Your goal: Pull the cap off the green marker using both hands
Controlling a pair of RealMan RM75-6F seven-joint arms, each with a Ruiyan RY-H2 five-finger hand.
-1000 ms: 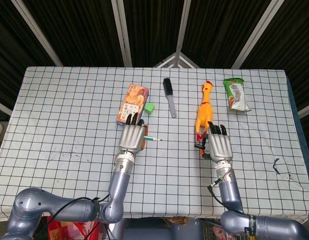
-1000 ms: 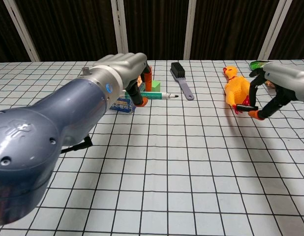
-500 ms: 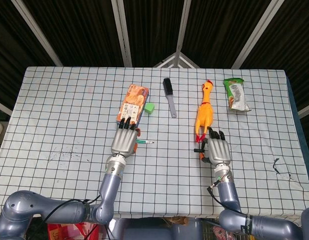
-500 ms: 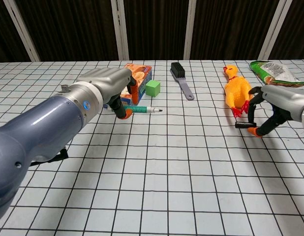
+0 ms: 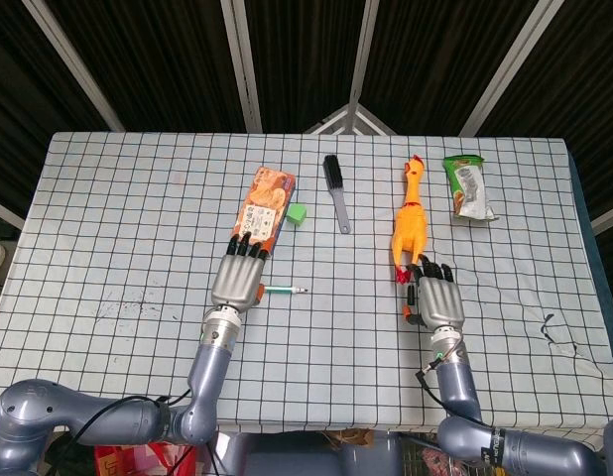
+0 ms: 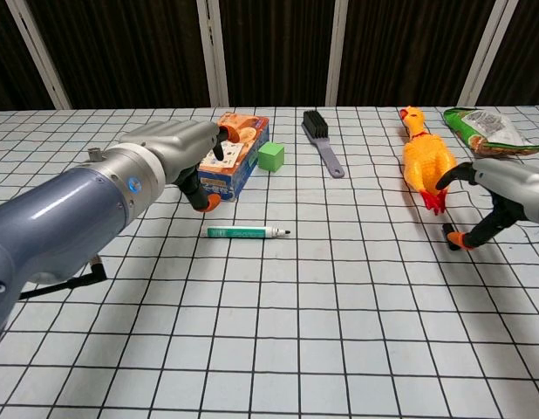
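The green marker (image 6: 246, 233) is seen lying flat on the checked table (image 6: 339, 349), its dark tip pointing toward the right arm's side, uncapped as far as can be judged. The barrel is slim, green and white-labelled; in the head view (image 5: 284, 290) it shows just beside the left hand. Its black cap is made out at the right hand's orange thumb tip.

The left hand (image 6: 178, 157) is held just above and behind the marker, fingers bent loosely and apart, nothing gripped. The right hand (image 6: 505, 196) is set well apart, near the rubber chicken (image 6: 424, 157); its fingers are curled inward, and the small black cap is seen at the thumb's tip.

The marker is judged light, stiff and smooth, so it could roll or slip if nudged. A hold is best taken around the middle of the barrel, clear of the inked tip.

Behind it, the snack box (image 6: 235, 153) and green cube (image 6: 270, 156) are noted.
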